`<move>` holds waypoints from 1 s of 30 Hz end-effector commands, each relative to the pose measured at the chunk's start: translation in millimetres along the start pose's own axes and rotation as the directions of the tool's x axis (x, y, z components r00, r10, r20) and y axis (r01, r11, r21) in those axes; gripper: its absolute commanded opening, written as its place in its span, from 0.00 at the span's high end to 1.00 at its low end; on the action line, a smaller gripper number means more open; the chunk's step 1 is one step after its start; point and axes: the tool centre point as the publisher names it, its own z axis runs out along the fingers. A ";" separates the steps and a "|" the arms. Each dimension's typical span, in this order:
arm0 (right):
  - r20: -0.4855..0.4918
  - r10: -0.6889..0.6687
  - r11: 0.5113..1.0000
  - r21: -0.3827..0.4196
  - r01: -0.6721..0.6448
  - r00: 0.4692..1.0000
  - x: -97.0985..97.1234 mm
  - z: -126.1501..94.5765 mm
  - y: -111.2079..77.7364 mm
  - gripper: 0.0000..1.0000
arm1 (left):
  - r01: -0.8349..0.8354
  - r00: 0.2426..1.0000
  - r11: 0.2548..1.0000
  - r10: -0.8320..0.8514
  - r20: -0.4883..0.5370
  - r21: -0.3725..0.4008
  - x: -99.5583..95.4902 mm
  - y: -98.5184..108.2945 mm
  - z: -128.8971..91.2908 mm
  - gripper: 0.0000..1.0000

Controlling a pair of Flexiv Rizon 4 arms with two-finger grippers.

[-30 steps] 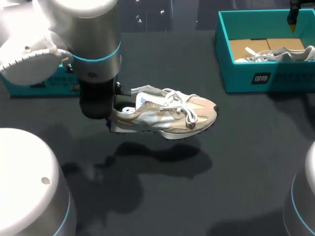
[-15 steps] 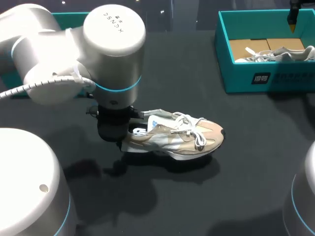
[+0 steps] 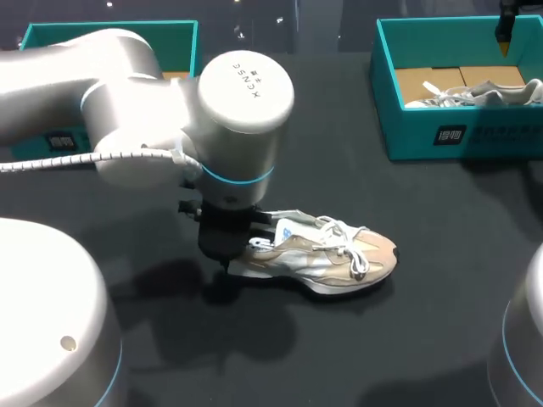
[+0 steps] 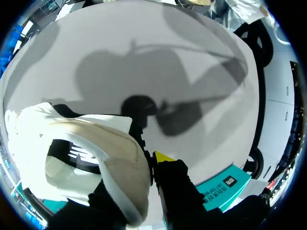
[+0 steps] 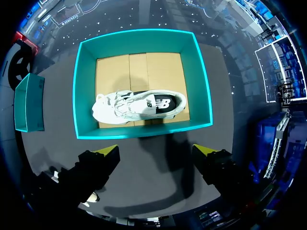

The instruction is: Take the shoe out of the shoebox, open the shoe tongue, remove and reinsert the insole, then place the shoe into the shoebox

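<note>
Sneaker point(image 3: 327, 259) is being lowered sole-down mid-counter point(image 3: 441, 288), my left jaws pinching its heel collar, I guess so the tongue is free on top. Right jaws hang wide over the teal shoebox point(image 5: 144, 131), out of the way.

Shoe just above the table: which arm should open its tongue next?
Probably right. The left pincer grips the shoe by its heel, so it is busy. The right pincer is open and empty, though it hangs above the shoebox, away from the shoe.
</note>
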 end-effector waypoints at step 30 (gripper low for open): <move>0.001 0.001 1.000 0.000 -0.001 1.000 0.1 -0.2 -0.3 0.00 | 0.037 0.999 0.999 -0.036 -0.017 0.022 0.8 -14.7 29.0 1.00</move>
